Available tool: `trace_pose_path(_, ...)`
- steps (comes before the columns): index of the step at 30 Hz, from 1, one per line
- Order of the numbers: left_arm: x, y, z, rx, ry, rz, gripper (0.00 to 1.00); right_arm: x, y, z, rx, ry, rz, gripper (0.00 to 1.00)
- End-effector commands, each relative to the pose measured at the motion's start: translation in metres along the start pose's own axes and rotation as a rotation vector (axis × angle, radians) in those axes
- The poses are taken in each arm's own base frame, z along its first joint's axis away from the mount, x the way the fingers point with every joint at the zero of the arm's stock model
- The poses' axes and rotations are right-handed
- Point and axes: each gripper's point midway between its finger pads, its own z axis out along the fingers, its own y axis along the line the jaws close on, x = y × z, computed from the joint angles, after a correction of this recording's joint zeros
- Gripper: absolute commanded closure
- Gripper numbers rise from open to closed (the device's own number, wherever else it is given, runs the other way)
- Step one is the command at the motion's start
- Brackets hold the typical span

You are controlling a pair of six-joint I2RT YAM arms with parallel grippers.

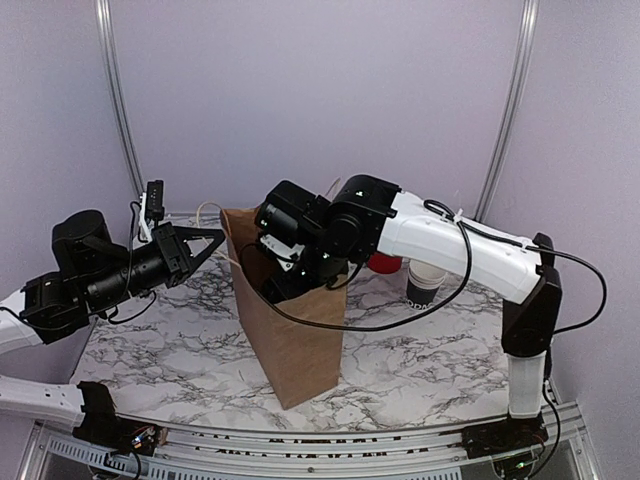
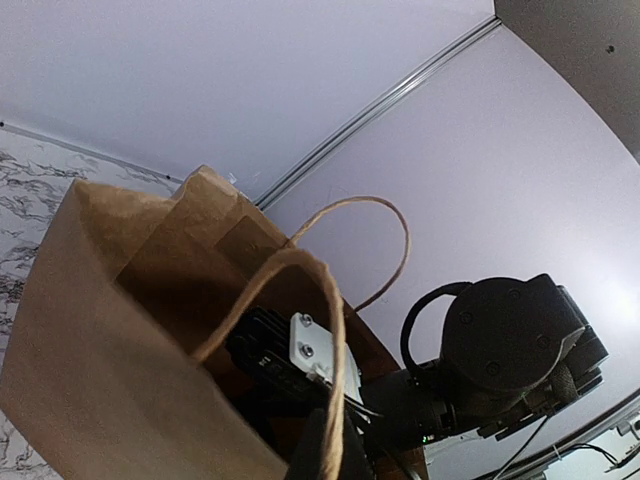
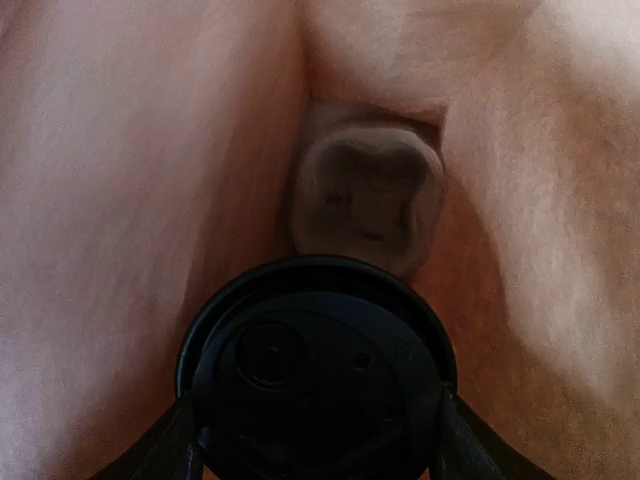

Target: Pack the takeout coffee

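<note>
While the left gripper (image 1: pixel 217 238) pinches its handle (image 2: pixel 285 257), the paper bag (image 1: pixel 295 340) stands mid-bench. The right gripper (image 3: pixel 318 445) is inside, clutching the takeout coffee (image 3: pixel 315 365)!

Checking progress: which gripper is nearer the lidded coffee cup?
Right. The right gripper holds the coffee cup inside the paper bag; the left gripper sits outside, beside the bag's top.

Brown kraft-paper bag (image 1: pixel 295 340), matt and softly creased, handles (image 2: pixel 300 256) of twisted paper cord, tabletop (image 1: pixel 400 365) in glossy marble-patterned white with grey veins, takeout coffee (image 3: pixel 318 375) under a smooth black plastic lid with a dull sheen, right arm shell (image 1: pixel 450 245) in glossy white plastic, near rail (image 1: pixel 300 447) in brushed metal.
</note>
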Motion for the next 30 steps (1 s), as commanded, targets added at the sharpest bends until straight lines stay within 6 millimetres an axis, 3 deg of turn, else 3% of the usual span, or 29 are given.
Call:
trace_pose_path(1,-0.014,-0.030,0.004,0.115,-0.035,-0.061,1.00,0.010,-0.015,-0.036,0.026,-0.007,0.006,0.41)
trace_pose_path(7,0.002,-0.031,0.017,0.118,0.017,-0.075,1.00,0.023,-0.028,-0.038,0.038,0.008,0.028,0.41)
trace_pose_path(11,0.028,-0.035,0.033,0.129,0.114,-0.053,1.00,0.018,-0.031,-0.043,0.019,-0.013,0.042,0.41)
trace_pose_path(17,0.056,-0.042,0.041,0.130,0.196,0.021,1.00,0.016,-0.040,-0.047,0.013,-0.021,0.065,0.41)
trace_pose_path(30,0.060,-0.011,0.039,-0.035,0.221,0.128,1.00,0.017,-0.050,-0.073,-0.042,-0.081,0.133,0.41)
